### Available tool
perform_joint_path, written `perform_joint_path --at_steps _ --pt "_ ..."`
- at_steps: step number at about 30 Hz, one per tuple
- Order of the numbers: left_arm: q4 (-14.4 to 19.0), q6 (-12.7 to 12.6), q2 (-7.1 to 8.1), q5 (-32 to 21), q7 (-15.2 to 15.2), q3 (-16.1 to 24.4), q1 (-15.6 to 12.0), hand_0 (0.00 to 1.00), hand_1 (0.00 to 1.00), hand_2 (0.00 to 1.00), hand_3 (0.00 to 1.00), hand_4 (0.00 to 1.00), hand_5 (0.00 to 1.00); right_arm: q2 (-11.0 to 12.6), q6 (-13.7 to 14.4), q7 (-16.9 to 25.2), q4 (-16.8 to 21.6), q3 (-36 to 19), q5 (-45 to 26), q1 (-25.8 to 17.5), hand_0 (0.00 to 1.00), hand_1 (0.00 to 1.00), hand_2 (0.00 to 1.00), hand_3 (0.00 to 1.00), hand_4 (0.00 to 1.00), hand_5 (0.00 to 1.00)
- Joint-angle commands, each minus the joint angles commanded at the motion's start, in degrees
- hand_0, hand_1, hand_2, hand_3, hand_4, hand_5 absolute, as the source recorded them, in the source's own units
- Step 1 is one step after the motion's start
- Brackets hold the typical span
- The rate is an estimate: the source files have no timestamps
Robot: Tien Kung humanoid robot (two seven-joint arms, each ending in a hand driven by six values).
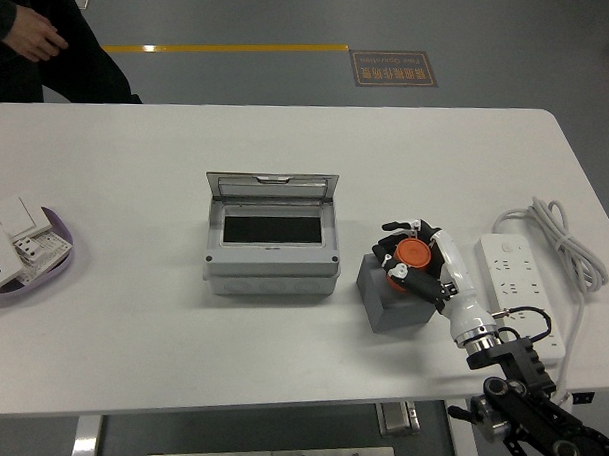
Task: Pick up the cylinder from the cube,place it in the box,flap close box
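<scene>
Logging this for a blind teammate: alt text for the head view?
The robot's right hand grips an orange cylinder over a grey cube, right of an open grey box on a white table. A power strip lies far right; a person stands top left.

Even, bright overhead light fills the scene, and the white table (180,344) reads almost flat, with mild glare and little texture. Shadows are soft and short: a faint one hugs the base of the grey box (271,277), another lies beside the dark cube (394,306). Focus is reasonably sharp on the table, with slight motion blur on the person.
</scene>
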State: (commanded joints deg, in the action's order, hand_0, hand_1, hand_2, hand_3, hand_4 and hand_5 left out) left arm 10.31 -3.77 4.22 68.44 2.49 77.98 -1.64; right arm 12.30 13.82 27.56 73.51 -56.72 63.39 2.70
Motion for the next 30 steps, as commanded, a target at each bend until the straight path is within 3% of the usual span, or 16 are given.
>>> perform_joint_path --at_steps 3,4,10,11,15,16,22,23,28,29,30 --pt "0.0 0.02 -0.05 0.12 0.07 0.05 -0.06 0.579 0.612 0.608 0.659 0.647 0.122 -0.4 0.09 0.17 0.05 -0.33 -0.16 -0.21 0.536 0.539 0.489 0.504 0.775 0.151" --pt "0.0 0.02 -0.08 0.17 0.09 0.07 -0.07 0.579 0.613 0.608 0.659 0.647 0.122 -0.5 0.13 0.23 0.07 -0.39 -0.21 -0.26 0.512 0.528 0.485 0.499 0.643 0.079" --pt "0.0 0.1 -0.11 0.33 -0.05 0.19 0.03 0.579 0.613 0.608 0.659 0.647 0.122 -0.62 0.36 0.46 0.11 -0.39 -0.52 -0.39 0.512 0.528 0.485 0.499 0.643 0.079" --pt "0.0 0.12 -0.09 0.34 -0.08 0.23 0.04 0.578 0.612 0.608 0.659 0.647 0.122 -0.6 0.41 0.49 0.12 -0.38 -0.56 -0.39 0.628 0.538 0.483 0.463 0.578 0.002" --pt "0.0 0.14 -0.01 0.43 -0.04 0.32 0.06 0.578 0.612 0.608 0.659 0.647 0.122 -0.56 0.57 0.53 0.11 -0.31 -0.67 -0.41 0.628 0.538 0.483 0.463 0.578 0.002" --pt "0.0 0.14 0.0 0.4 -0.02 0.3 0.05 0.578 0.612 0.608 0.66 0.648 0.12 -0.56 0.61 0.52 0.11 -0.25 -0.67 -0.42 0.586 0.519 0.458 0.427 0.284 0.002" --pt "0.0 0.12 0.02 0.13 -0.02 0.03 0.04 0.578 0.612 0.608 0.66 0.648 0.12 -0.52 0.75 0.45 0.16 0.17 -0.36 -0.56 0.586 0.519 0.458 0.427 0.284 0.002" --pt "0.0 0.11 0.03 0.08 -0.03 -0.01 0.04 0.577 0.612 0.608 0.659 0.648 0.12 -0.48 0.78 0.42 0.19 0.3 -0.21 -0.59 0.541 0.499 0.44 0.399 0.188 0.002" --pt "0.0 0.07 0.03 -0.09 -0.03 -0.14 0.02 0.577 0.612 0.608 0.659 0.648 0.12 -0.32 1.04 0.28 0.48 0.74 0.34 -0.6 0.541 0.499 0.44 0.399 0.188 0.002" --pt "0.0 0.07 0.04 -0.09 -0.02 -0.13 0.01 0.577 0.612 0.608 0.659 0.648 0.121 -0.28 1.13 0.28 0.63 0.75 0.39 -0.57 0.523 0.487 0.431 0.387 0.098 0.002" --pt "0.0 0.06 0.04 -0.09 -0.01 -0.12 0.02 0.577 0.612 0.608 0.659 0.648 0.121 -0.22 1.25 0.25 0.86 0.72 0.46 -0.5 0.523 0.487 0.431 0.387 0.098 0.002"
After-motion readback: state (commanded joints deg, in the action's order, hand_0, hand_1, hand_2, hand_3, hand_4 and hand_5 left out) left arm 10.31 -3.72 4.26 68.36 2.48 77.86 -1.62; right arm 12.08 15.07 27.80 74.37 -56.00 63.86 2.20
